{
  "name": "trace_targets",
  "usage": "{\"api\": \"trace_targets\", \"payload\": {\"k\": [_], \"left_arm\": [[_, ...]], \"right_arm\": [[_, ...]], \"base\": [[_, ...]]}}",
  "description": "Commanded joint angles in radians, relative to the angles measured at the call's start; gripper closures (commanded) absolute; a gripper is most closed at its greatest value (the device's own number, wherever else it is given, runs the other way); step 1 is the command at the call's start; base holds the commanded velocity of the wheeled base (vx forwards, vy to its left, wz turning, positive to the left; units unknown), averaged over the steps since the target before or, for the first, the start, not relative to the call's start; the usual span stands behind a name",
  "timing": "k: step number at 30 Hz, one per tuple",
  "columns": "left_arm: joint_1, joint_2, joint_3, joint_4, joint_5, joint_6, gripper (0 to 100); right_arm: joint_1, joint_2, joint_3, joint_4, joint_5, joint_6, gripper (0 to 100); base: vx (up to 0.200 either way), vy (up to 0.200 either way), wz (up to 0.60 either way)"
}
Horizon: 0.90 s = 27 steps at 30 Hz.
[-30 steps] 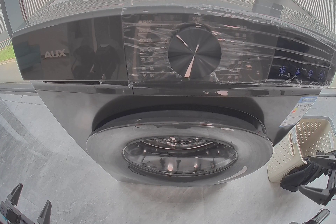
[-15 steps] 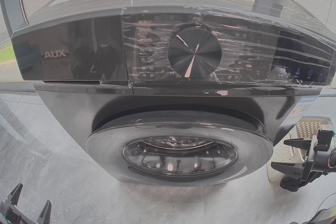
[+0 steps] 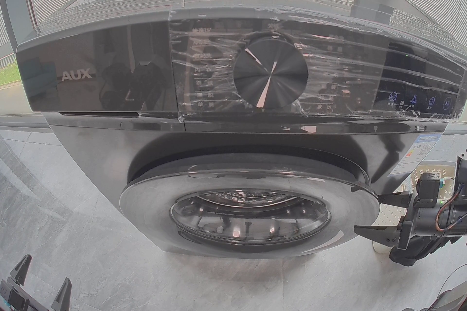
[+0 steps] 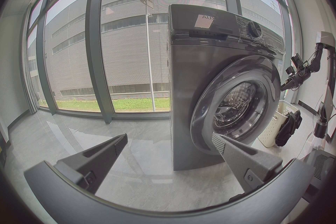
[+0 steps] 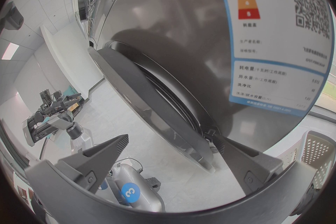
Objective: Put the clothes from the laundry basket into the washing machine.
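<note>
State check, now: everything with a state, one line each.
washing machine door, ajar
left gripper, open, empty
right gripper, open, at the door's right edge
laundry basket, upright
dark clothes, draped over the basket's rim
touch panel, icons lit

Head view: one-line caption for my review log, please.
Right gripper, fingers open, at the right edge of the slightly open washing machine door; dark clothes drape over the laundry basket beside it.

One washing machine (image 3: 243,146) at twelve o'clock, one laundry basket (image 4: 270,128) and one dark garment (image 4: 288,123) at four; left gripper (image 3: 44,270) plus right gripper (image 3: 369,214) makes two.
</note>
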<state>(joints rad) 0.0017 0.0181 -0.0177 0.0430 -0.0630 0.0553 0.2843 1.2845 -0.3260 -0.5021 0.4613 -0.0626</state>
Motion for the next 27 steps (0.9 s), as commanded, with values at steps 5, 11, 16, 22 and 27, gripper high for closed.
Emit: {"api": "trace_targets", "payload": {"k": [5,11,16,22,27], "left_arm": [[0.000,-0.018,0.018,0.000,0.000,-0.002,0],[0.000,-0.018,0.018,0.000,-0.001,-0.008,0],[0.000,-0.018,0.018,0.000,-0.001,-0.006,0],[0.000,-0.018,0.018,0.000,-0.001,-0.006,0],[0.000,-0.018,0.018,0.000,-0.001,-0.006,0]], "right_arm": [[0.053,0.019,0.013,0.001,-0.001,0.013,0],[0.050,-0.028,0.056,0.002,-0.003,0.010,0],[0.049,-0.050,0.048,0.002,-0.010,0.012,0],[0.049,0.016,-0.008,-0.001,-0.044,0.026,0],[0.052,0.088,-0.044,-0.036,-0.064,0.030,0]], "base": [[0.000,0.000,0.00],[-0.133,0.000,0.00],[-0.200,0.000,0.00],[-0.033,0.000,0.00],[0.000,0.000,0.00]]}}
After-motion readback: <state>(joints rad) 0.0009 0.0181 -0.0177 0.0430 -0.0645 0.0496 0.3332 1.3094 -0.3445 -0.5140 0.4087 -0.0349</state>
